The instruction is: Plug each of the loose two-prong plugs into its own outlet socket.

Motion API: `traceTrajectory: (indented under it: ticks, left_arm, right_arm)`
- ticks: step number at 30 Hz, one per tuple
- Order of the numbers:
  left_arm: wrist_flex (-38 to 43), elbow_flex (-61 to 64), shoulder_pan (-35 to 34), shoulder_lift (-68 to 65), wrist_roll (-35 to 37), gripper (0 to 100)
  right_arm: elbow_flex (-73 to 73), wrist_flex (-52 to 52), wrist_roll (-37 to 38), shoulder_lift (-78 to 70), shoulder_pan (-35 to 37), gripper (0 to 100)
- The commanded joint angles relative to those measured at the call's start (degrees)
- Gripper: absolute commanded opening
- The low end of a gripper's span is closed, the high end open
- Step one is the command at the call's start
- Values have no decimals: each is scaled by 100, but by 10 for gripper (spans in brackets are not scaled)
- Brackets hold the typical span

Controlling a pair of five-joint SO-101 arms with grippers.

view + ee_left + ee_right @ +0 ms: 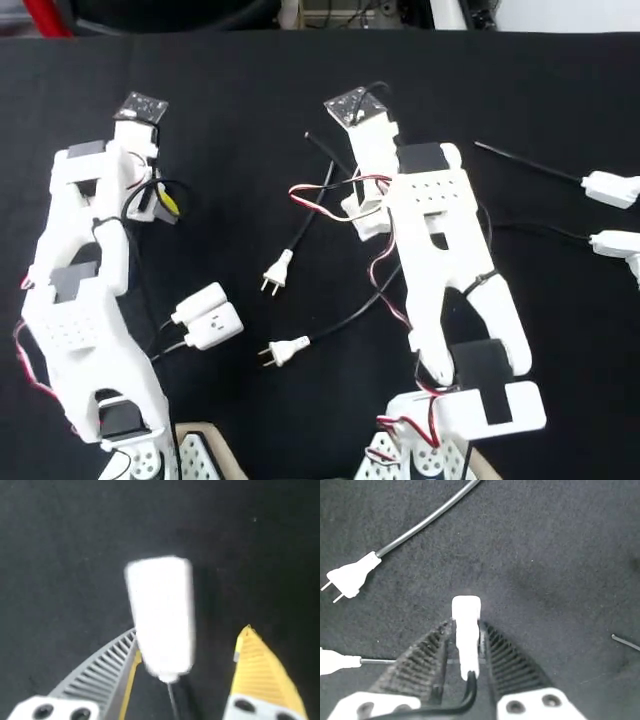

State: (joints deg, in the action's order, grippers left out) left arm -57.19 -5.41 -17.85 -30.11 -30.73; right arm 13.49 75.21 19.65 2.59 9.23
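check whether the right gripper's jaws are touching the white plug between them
Touching. In the right wrist view the right gripper has its jaws pressed against both sides of the white plug, no gap.

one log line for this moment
left gripper open, white block between jaws | right gripper shut on corded white piece | two plugs loose on mat

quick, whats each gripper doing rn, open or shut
Left gripper: open, a white block between its jaws, not clamped.
Right gripper: shut on a white plug.
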Motion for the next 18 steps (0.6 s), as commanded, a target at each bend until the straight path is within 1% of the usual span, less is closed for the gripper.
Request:
traceTrajectory:
  ticks: [1,3,9,15,18]
  left_arm:
    - [-202,-629,-84,-299,-26,245]
    - [-422,-760,-57,-264,-26,236]
    - [-369,-875,-48,-220,-18,220]
    - [-369,-840,-4,176,545,34]
    - [-369,-514,171,510,545,31]
  right_arm:
    - [-338,-88,35,4,-62,11]
    - [-356,-88,44,-92,-62,11]
    - [-567,-88,44,-470,-62,11]
    - [-664,-70,44,-576,-62,11]
    - [-664,-70,44,-576,-70,11]
